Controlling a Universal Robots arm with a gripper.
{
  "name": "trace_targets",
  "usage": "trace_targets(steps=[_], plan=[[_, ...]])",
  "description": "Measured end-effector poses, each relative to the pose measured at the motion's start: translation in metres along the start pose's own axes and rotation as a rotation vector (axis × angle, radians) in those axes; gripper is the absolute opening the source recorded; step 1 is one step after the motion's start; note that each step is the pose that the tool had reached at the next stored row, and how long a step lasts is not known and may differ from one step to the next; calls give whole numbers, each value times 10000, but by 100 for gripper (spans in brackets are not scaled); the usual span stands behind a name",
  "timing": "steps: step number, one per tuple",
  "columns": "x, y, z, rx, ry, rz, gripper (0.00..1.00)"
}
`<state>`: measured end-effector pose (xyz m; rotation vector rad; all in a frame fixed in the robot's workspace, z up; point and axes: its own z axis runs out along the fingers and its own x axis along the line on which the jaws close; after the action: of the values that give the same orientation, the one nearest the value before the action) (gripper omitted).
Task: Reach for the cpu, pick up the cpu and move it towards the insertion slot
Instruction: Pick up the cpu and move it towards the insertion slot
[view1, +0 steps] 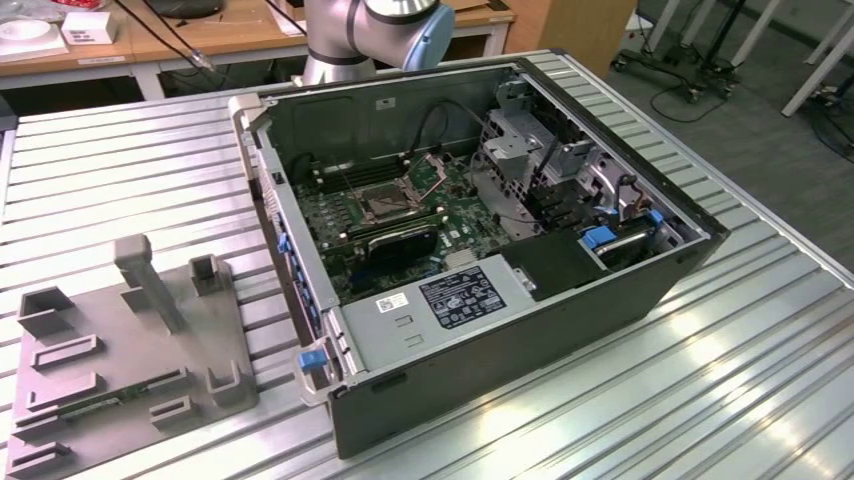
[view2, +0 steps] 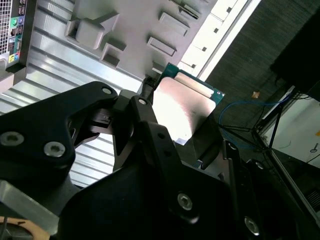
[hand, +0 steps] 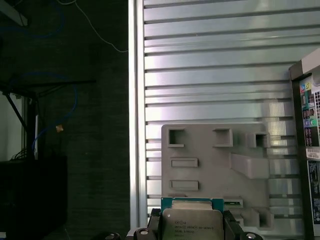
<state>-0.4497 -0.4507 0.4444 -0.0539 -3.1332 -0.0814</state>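
My gripper (hand: 193, 226) is shut on the cpu (hand: 192, 220), a thin square chip with a silvery top and a green rim. Black fingers (hand: 155, 221) press on two opposite edges. In the second wrist view the cpu (view2: 184, 106) is held in the gripper (view2: 182, 131) high above the grey plastic tray (view2: 125, 30). The insertion slot (view1: 380, 205), a square socket with a silver frame, lies on the green board inside the open computer case (view1: 507, 300). The arm (view1: 360, 30) rises at the top of the exterior view.
The grey tray (view1: 120, 370) lies on the ribbed metal table (view1: 747, 380) at the exterior view's left, with a green memory stick (view1: 114, 400) in it. Upright posts (view1: 147, 285) stand on the tray. The table edge (hand: 134, 125) drops to dark floor.
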Motion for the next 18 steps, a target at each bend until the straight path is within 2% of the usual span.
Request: trace_targets(steps=[18], plan=[[-20,2,-21,-1,-1,0,55]])
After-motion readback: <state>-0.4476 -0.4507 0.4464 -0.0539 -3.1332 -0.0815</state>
